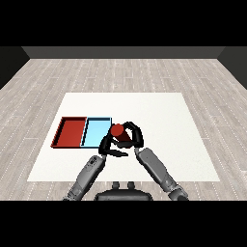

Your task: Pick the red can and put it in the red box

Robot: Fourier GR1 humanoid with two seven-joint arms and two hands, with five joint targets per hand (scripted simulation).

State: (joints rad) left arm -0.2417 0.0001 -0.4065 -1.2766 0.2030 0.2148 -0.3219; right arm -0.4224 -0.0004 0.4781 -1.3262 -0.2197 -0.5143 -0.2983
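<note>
Right robot hand (pixel 134 135) curling round red can (pixel 119 133), just beside light blue tray (pixel 96 131) | left robot hand (pixel 110 146) open right at can, holding nothing | keeping can upright, carrying leftward past blue to red tray (pixel 69 132).

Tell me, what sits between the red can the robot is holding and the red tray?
The light blue tray. In the head view it lies directly between the red tray on the far left and the red can, which the right hand curls round.
</note>
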